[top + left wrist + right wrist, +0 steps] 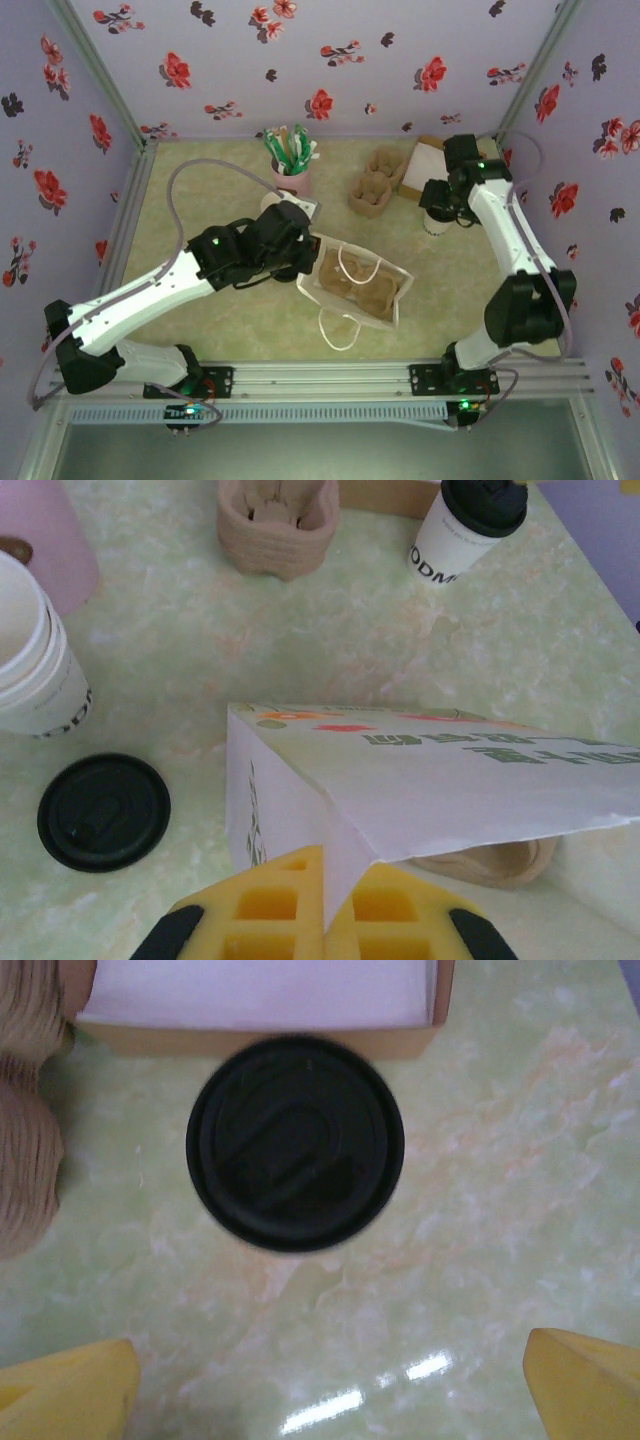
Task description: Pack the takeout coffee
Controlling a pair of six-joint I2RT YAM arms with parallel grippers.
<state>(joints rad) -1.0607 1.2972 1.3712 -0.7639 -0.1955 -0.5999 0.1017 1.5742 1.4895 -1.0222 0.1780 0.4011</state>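
Note:
The takeout coffee (pixel 436 225), a cream-white cup with a black lid, stands upright at the back right of the table. It also appears in the left wrist view as the takeout coffee (pixel 466 528), and from straight above as its black lid (pixel 295 1143). My right gripper (pixel 446 200) hovers over it, open, with its yellow fingers (pixel 70 1390) spread wide and nothing between them. My left gripper (pixel 335 880) is shut on the rim of a white paper bag (pixel 358 283) whose mouth is open. A brown pulp carrier (pixel 352 282) lies inside the bag.
A pink cup of green sachets (pixel 291 160) stands at the back. A stack of cream cups (pixel 28 660) and a loose black lid (pixel 103 812) sit near the bag's left. Spare pulp carriers (pixel 374 182) and a cardboard box (pixel 424 160) lie beside the coffee.

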